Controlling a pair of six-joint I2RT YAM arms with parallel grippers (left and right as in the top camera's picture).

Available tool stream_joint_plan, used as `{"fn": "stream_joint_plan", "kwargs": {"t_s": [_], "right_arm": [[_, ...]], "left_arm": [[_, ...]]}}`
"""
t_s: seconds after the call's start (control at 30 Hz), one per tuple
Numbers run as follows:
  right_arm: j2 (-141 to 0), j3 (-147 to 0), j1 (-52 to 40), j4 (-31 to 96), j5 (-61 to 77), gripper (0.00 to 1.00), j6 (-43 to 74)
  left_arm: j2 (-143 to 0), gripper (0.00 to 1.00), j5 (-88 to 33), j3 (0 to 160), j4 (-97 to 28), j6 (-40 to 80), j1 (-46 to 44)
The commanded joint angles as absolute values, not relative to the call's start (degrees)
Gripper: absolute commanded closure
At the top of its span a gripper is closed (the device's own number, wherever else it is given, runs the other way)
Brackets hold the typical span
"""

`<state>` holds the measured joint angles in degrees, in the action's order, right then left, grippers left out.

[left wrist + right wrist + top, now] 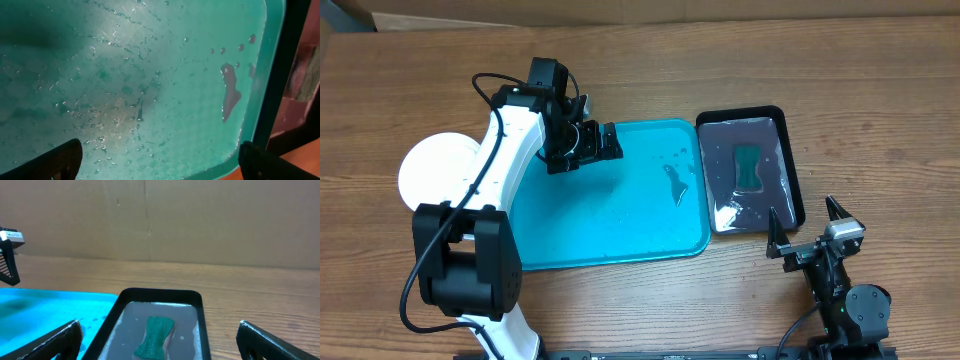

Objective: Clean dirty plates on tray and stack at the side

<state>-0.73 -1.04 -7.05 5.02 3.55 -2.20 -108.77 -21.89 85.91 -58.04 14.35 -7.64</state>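
The teal tray [620,240] lies mid-table with no plates on it, only water drops and a small puddle [677,185]. A white plate [432,165] rests on the table left of the tray, partly hidden by my left arm. My left gripper [614,142] hovers open over the tray's far-left part. The left wrist view shows the wet tray floor [150,75] and nothing between the left gripper's [160,160] fingers. My right gripper [803,212] stands open near the table's front right, empty, and faces the black tray in the right wrist view [160,340].
A black tray [790,170] with grey water and a green sponge [750,165] sits right of the teal tray; the sponge [155,335] also shows in the right wrist view. A cardboard wall [160,220] closes the far side of the table.
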Motion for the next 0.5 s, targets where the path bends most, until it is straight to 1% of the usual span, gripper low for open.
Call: {"fn": "stream_joint_plan", "kwargs": {"t_s": [0.0, 0.17, 0.47], "right_arm": [[-0.16, -0.45, -6.63, 4.62, 2.85, 0.0, -2.63], [-0.16, -0.45, -6.63, 4.64, 2.85, 0.0, -2.63], [-0.16, -0.45, -6.63, 4.64, 2.85, 0.0, -2.63]], "left_arm": [[-105.01, 0.0, -19.84, 86.85, -58.04, 12.84, -8.23], [-97.27, 0.0, -18.63, 86.85, -58.02, 12.84, -9.04], [-73.84, 0.0, -18.65, 86.83, -58.06, 12.84, -8.95]]}}
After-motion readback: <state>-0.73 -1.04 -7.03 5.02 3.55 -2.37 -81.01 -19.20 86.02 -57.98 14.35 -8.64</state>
